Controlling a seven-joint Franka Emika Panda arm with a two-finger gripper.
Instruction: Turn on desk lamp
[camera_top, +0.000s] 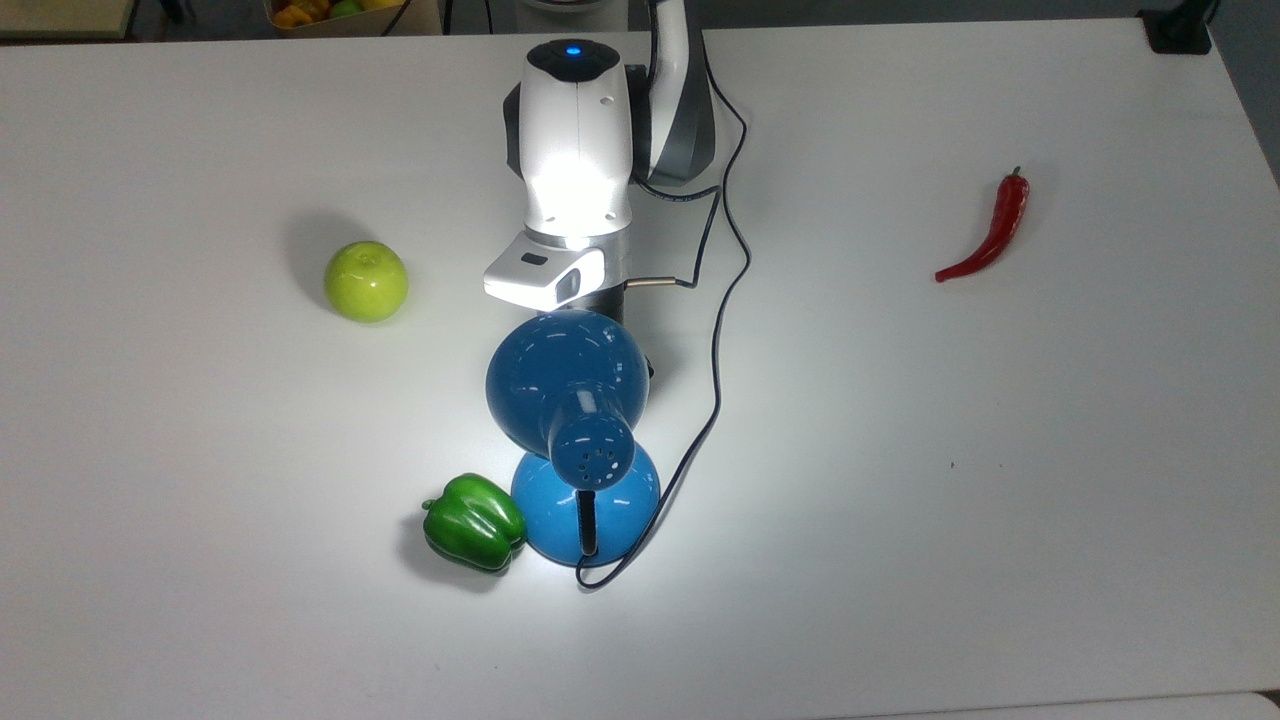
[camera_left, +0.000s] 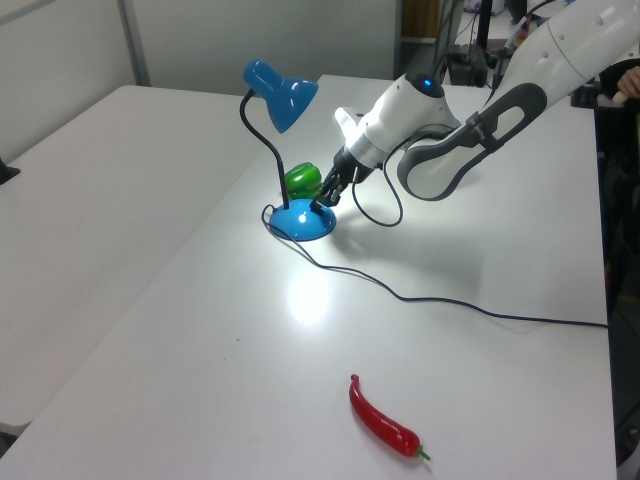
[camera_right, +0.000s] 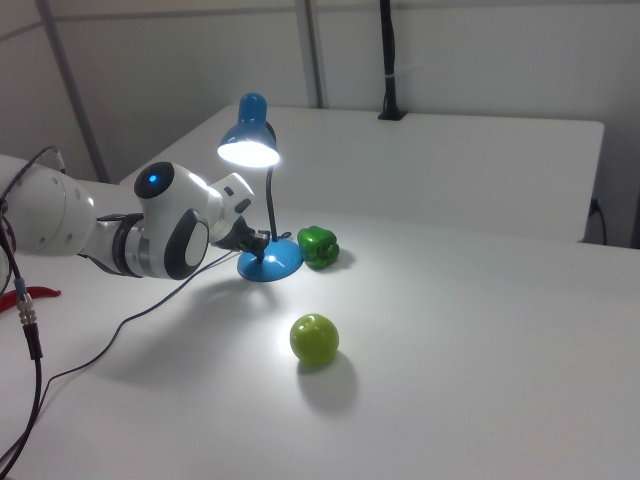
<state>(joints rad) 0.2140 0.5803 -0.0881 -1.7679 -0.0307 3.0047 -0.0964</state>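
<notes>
Watching the glossy blue desk lamp with its dome shade (camera_top: 567, 377), I see it lit: a bright pool falls on the white tabletop (camera_top: 900, 450) around its round base, just below centre of the top view. In the right view the shade's mouth glows white, left of centre in the upper half of the frame. The black two-finger gripper (camera_left: 325, 198) sits down at the lamp's base, fingertips on or just above its top surface in the left view; I cannot tell whether the fingers are apart or together. A green bell pepper (camera_top: 473, 521) lies touching or just beside the base, on the top view's left. A yellow-green apple (camera_top: 366, 281) rests well apart, toward the left of that frame. A red chili pepper (camera_top: 987, 232) lies at the upper right. A thin black cord (camera_left: 450, 303) trails from the base across the table.
</notes>
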